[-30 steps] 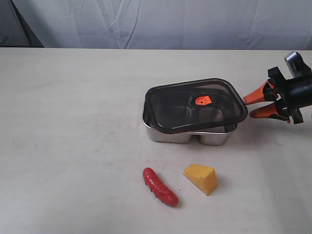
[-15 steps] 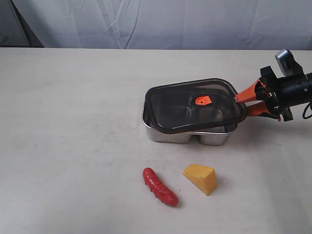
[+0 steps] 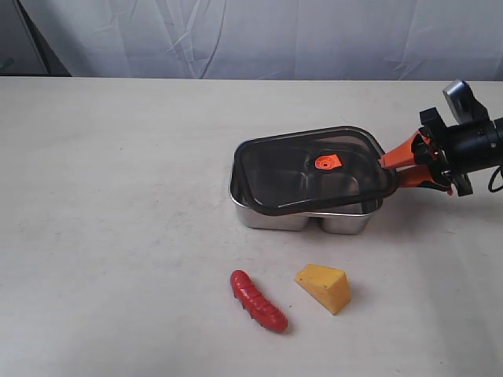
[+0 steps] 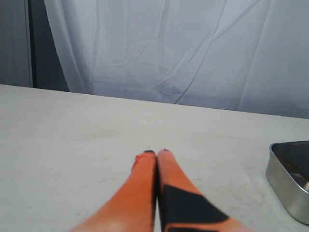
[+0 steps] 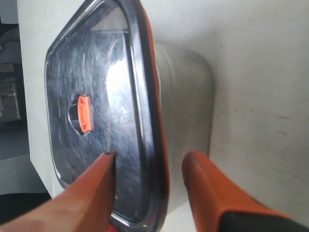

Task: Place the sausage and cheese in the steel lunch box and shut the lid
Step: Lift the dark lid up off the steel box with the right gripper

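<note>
The steel lunch box (image 3: 338, 221) sits mid-table with the dark lid (image 3: 299, 177) lying askew on top, its orange valve (image 3: 327, 162) at the centre. My right gripper (image 3: 391, 166) is open and straddles the lid's right edge; in the right wrist view one finger lies over the lid (image 5: 106, 96) and the other is beside the box wall (image 5: 186, 96). The red sausage (image 3: 257, 300) and the yellow cheese (image 3: 323, 287) lie on the table in front of the box. My left gripper (image 4: 156, 152) is shut and empty above bare table, with a corner of the lunch box (image 4: 289, 181) in its view.
The pale table (image 3: 118, 196) stretches wide to the left of the box. A white curtain (image 3: 259, 35) hangs along the far edge.
My right gripper has moved left from beside the box until its fingers reach over and under the lid's right edge. Sausage, cheese and box have not moved.
</note>
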Controlling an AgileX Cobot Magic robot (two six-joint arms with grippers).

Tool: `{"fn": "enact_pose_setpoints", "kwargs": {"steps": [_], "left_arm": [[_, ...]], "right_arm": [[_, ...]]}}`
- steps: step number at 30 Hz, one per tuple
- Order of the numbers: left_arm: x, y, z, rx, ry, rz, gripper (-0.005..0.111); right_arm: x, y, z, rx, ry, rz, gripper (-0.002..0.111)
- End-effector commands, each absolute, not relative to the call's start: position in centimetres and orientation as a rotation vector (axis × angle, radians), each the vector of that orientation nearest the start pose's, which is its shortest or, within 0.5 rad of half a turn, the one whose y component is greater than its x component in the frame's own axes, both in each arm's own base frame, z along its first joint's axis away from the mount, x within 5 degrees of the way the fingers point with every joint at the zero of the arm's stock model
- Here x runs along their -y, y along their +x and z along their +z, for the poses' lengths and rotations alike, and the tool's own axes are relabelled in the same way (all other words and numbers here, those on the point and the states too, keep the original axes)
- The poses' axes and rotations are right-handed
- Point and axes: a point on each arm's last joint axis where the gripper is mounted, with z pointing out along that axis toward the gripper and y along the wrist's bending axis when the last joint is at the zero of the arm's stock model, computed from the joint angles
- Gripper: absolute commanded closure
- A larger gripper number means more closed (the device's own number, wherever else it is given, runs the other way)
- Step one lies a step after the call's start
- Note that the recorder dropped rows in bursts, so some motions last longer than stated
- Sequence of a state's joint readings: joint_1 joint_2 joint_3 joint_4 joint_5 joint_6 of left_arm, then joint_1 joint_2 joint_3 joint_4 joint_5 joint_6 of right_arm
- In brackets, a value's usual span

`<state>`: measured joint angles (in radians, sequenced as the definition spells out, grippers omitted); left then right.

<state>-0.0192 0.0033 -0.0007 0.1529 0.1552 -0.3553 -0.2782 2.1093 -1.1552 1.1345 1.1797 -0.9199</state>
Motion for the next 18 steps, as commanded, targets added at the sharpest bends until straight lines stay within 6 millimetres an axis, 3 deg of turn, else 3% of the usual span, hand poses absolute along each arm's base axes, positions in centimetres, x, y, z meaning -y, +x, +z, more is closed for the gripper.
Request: {"fn": "enact_pose_setpoints", "kwargs": {"steps": [1, 12, 18], "left_arm": [[-0.05, 5.63, 20.01, -1.621, -0.170, -0.167, 0.106], [-0.05, 5.63, 20.01, -1.621, -0.170, -0.167, 0.106], [-0.05, 5.63, 20.01, -1.621, -0.170, -0.167, 0.106]], "right_arm": [[2.24, 35.70, 11.85, -2.630, 0.104, 1.427, 0.063], [2.14, 35.38, 11.61, -2.638, 0.114, 1.439, 0.064], [2.14, 35.38, 11.61, -2.638, 0.114, 1.439, 0.097]]}}
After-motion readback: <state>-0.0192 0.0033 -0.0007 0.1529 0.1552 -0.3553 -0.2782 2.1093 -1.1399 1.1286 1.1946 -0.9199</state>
